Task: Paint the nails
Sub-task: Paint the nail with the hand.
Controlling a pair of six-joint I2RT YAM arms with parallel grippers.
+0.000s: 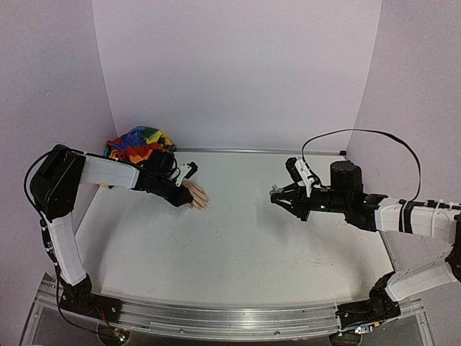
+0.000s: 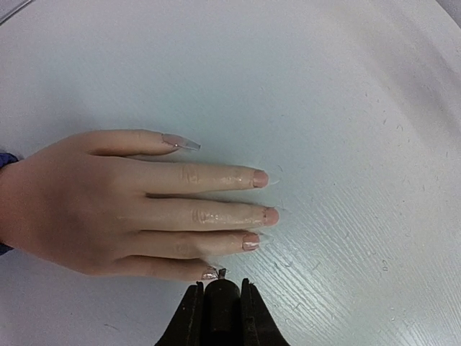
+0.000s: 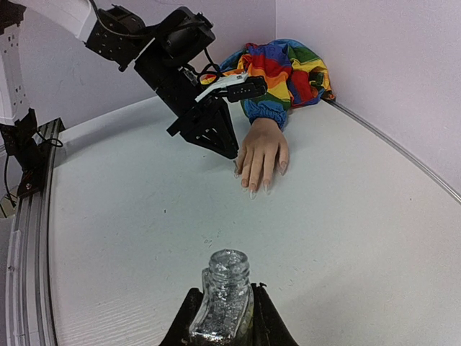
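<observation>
Right wrist view alone shows right jaws pinching an open bottle (image 3: 227,288); left jaws pinch a brush (image 2: 221,297) near nails (image 2: 260,178).

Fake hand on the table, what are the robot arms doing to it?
They're painting the fake hand's nails. The left tool grips a dark brush cap, with its tip right at the little finger's nail. The right tool holds the open glittery bottle, well away from the hand. The hand lies flat on the white table, its rainbow sleeve bunched by the wall.
</observation>
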